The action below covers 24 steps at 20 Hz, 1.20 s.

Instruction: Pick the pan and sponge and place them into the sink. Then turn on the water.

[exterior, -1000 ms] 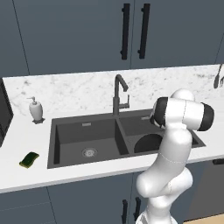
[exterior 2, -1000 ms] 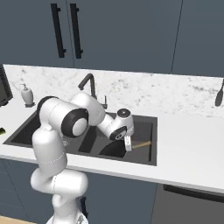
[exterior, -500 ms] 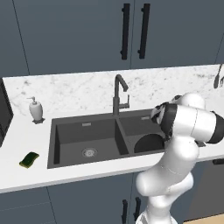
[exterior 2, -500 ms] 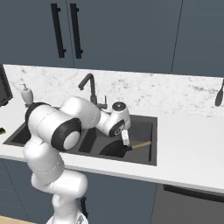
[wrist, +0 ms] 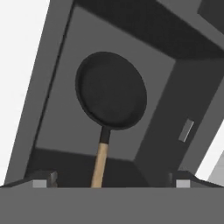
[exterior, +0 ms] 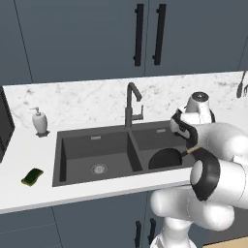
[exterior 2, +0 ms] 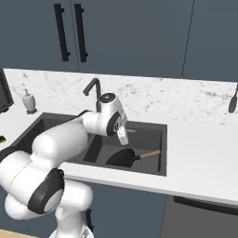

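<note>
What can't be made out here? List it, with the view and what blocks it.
- Pan, left base view: its handle and right side sit behind the arm.
- Right basin of the sink, right base view: its drain is under the pan.
- Sponge, left base view: too small to read its texture.
- Utensil on the wall, right base view: cut by the edge.

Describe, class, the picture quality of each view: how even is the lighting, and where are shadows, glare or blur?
Left base view: flat, even light, no glare; the sink is uniformly dark. Right base view: the same soft light, with the pan barely standing out from the dark basin. Hand view: sharp on the pan, with a darker shadow band at the basin's near wall.
</note>
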Available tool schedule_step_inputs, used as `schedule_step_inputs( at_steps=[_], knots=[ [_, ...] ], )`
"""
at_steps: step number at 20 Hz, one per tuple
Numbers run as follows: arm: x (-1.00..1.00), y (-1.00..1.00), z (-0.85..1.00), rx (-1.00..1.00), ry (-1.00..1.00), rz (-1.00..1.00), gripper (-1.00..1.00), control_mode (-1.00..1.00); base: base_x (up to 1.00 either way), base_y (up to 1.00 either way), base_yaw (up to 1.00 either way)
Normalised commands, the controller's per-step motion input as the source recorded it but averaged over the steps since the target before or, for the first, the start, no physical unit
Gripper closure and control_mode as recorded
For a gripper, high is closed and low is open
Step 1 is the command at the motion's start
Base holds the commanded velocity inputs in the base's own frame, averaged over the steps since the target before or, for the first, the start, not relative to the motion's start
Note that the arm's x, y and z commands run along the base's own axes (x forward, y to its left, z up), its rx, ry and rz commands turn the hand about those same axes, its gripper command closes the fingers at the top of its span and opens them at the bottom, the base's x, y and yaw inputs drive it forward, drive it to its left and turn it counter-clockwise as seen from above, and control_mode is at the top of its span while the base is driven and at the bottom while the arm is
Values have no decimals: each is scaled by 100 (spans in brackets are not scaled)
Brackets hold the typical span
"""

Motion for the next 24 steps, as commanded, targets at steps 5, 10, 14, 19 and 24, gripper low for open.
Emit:
schedule_step_inputs(
  at_steps=[5,10,14,19,24],
  knots=[
    [-74,23,79,-2,-4,-21,-100,-100,0,0,0],
    [-40,23,68,6,-9,-46,-100,-100,0,0,0],
    [-27,24,23,24,-15,-64,-100,-100,0,0,0],
    [-26,6,0,37,-17,-67,-100,-100,0,0,0],
    [-8,21,0,42,-20,-68,-100,-100,0,0,0]
  ],
)
